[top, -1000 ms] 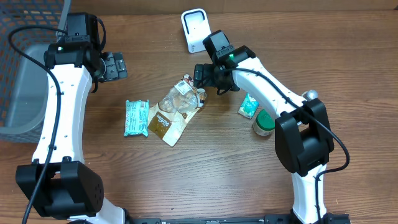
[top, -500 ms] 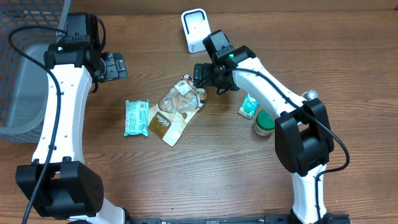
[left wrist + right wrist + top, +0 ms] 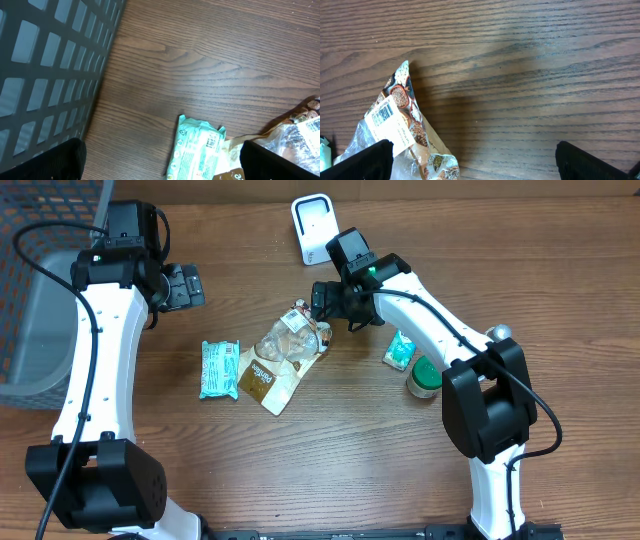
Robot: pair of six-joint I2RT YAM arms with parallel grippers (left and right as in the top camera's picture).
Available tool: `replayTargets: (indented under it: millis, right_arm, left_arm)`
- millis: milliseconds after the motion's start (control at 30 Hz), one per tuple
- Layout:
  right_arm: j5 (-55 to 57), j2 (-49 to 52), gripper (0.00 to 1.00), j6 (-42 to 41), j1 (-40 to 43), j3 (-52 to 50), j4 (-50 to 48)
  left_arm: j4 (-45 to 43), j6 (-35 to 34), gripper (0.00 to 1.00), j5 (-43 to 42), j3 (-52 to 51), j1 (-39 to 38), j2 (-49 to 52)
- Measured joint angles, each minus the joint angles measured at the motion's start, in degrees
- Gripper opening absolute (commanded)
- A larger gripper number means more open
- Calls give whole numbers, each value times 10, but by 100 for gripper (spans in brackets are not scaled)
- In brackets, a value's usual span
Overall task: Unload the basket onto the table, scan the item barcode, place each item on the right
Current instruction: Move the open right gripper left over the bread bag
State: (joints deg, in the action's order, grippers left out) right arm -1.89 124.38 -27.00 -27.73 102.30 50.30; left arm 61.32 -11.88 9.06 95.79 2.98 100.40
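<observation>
Overhead, the clear snack bag [image 3: 283, 358] lay mid-frame, its long axis running lower left to upper right. The right gripper [image 3: 327, 304], fingers spread wide, hung at the bag's upper-right end, clearly the nearer; the left gripper [image 3: 188, 286], also spread, sat well apart, upper left.

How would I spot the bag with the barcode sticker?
At the middle of the wooden table, by the right gripper, lies a crumpled snack bag. Unlike the flat teal packet beside it, it is partly clear, with a white barcode sticker.
</observation>
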Motion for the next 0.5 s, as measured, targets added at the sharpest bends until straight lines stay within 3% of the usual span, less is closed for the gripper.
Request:
replayTargets:
  millis: [500]
  right_arm:
    - [-1,0,100,0,0,0,-6]
  left_arm:
    - [0,0,99,0,0,0,0]
